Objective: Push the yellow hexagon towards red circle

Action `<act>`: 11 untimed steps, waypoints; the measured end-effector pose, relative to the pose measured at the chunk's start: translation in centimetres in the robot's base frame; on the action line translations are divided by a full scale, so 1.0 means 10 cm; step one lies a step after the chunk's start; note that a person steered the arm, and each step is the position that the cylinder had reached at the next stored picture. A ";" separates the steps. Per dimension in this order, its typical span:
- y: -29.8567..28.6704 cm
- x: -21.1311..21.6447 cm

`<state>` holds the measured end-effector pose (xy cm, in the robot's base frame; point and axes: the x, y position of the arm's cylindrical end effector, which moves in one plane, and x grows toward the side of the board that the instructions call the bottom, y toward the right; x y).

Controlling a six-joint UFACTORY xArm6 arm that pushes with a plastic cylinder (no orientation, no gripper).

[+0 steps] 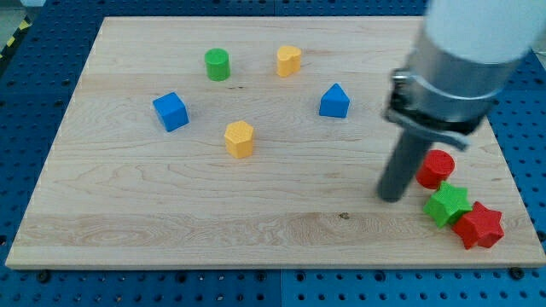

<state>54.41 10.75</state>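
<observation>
The yellow hexagon [240, 138] sits left of the board's middle. The red circle [436, 168] lies near the view's right edge. My tip [391, 198] rests on the board just left of the red circle, far to the right of the yellow hexagon and a little lower in the view. The rod and arm housing hide part of the board above the red circle.
A green star [448, 205] and a red star [479, 226] lie just below the red circle. A blue cube [171, 111], a green cylinder [217, 64], a yellow heart-like block [289, 60] and a blue triangle block [334, 101] stand in the upper half of the wooden board [171, 222].
</observation>
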 end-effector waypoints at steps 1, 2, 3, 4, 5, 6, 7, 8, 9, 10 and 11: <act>-0.88 0.00; -1.86 -0.19; -1.98 -0.86; -1.98 -0.84; -1.76 -0.78; -1.25 -0.78; -0.76 -0.78; -0.23 -0.83; 0.19 -1.05; 0.46 -1.22; 0.62 -1.22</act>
<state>42.21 16.96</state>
